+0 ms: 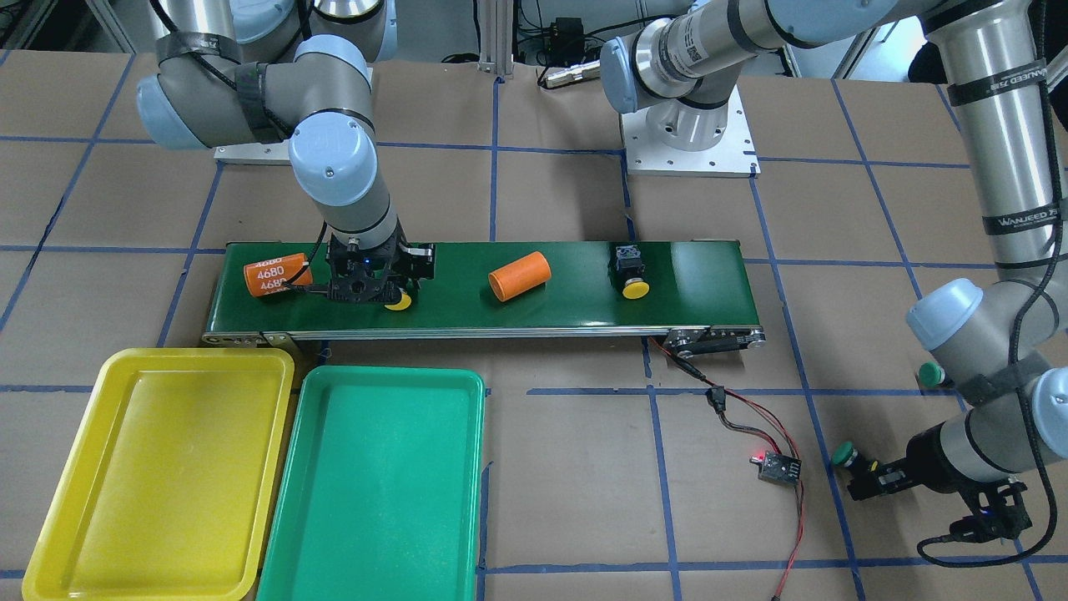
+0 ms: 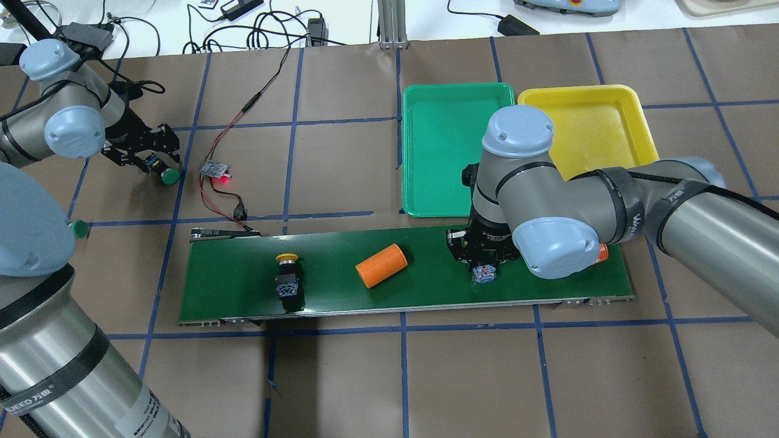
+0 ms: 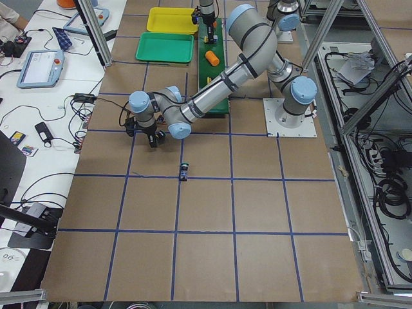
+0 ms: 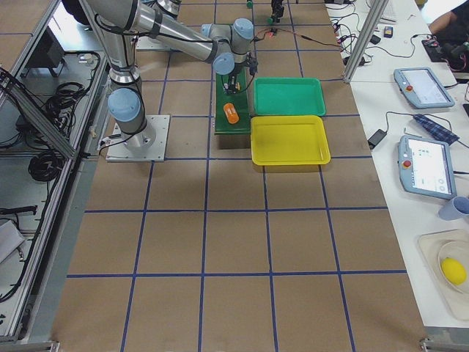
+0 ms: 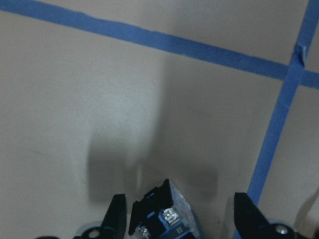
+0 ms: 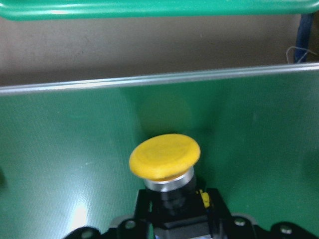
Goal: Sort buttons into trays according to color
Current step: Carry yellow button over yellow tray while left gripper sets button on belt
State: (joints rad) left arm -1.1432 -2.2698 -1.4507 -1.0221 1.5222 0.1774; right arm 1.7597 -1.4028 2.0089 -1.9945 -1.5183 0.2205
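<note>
Yellow button [image 6: 164, 155] lies on conveyor belt [image 1: 567, 310], right claw [image 1: 382, 288] clamped on its body. Second yellow button [image 1: 632, 275] sits farther along the belt, past orange cylinder [image 1: 519, 275]. Left claw [image 5: 180, 201], jaws apart, straddles green button [image 2: 170, 176] on table [image 1: 567, 467]. Yellow tray [image 1: 108, 367] and green tray [image 1: 392, 377] lie side by side near the belt.

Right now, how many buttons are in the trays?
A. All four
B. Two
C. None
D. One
C: the yellow tray and the green tray both lie bare. One yellow button and a second yellow button are on the belt. One green button and a second green button are beyond the belt's other end, away from the trays.
</note>
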